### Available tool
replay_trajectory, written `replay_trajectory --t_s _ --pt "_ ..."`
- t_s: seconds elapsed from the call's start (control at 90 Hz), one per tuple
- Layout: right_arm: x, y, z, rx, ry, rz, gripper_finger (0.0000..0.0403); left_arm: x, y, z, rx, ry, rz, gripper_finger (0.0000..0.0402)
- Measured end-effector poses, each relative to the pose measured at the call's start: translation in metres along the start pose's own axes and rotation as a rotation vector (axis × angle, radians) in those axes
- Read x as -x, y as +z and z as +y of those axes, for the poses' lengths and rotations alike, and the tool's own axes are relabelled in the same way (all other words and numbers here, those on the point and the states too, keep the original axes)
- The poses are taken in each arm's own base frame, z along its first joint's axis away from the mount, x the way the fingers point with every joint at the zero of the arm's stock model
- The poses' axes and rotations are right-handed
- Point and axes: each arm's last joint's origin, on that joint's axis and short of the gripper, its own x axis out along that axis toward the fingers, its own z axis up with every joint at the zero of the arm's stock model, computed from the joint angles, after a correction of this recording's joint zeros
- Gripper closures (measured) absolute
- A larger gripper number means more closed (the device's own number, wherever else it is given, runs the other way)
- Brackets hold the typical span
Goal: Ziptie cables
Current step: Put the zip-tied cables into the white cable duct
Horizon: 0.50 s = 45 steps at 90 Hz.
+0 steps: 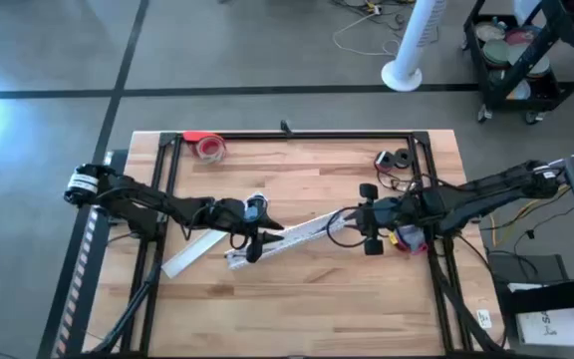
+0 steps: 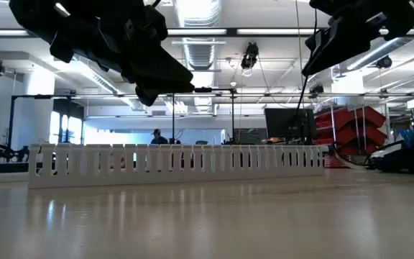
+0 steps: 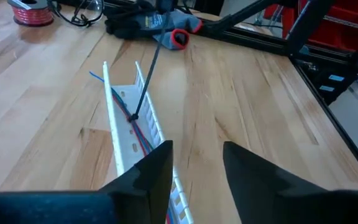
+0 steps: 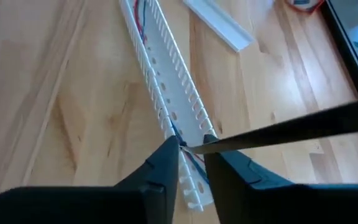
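Right gripper (image 4: pixel 191 148) fingers, narrowed to a slit, seem to pinch a black zip tie (image 3: pixel 146 74) over the cables.

Red and blue cables (image 3: pixel 138 127) lie inside a white slotted duct (image 3: pixel 114 130) that runs slantwise across the middle of the table (image 1: pixel 297 299), so its walls keep the thin strands bunched for tying. The zip tie rises from the bundle up to the right gripper, which hangs over the duct's end toward the right edge, likely keeping the tail taut. At the other end hovers the left gripper (image 3: pixel 197 155), fingers moderately apart and holding nothing, aimed along the channel as if ready to take the tie or steady the wires. A flat white strip (image 1: pixel 189 254) lies beside the duct toward the left edge, and a red tape roll (image 1: pixel 210 148) sits by the far-left corner.
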Motion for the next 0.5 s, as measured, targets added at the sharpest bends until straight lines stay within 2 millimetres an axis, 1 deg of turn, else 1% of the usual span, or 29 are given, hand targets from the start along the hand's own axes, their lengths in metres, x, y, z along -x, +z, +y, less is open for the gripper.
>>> replay_trajectory --t_s 0.078,0.133,0.3,0.389,0.5 --pt "0.000 0.000 0.000 -0.012 -0.010 -0.001 0.0389 0.000 0.000 0.000 0.000 0.000 0.000 0.0280" --pt "0.000 0.000 -0.001 -0.019 -0.024 -0.003 0.0398 0.000 0.000 0.000 0.000 0.000 0.000 0.0282" --pt "-0.002 0.003 -0.003 -0.091 -0.039 -0.023 0.0402 0.000 0.000 0.000 0.000 0.000 0.000 0.0285" --pt "-0.006 0.004 -0.005 -0.160 -0.048 -0.035 0.0402 0.000 -0.001 0.000 -0.001 0.003 0.009 0.0286" --pt "-0.018 0.007 -0.006 -0.234 -0.049 -0.042 0.0402 0.000 -0.005 0.002 -0.001 0.022 0.052 0.0286"
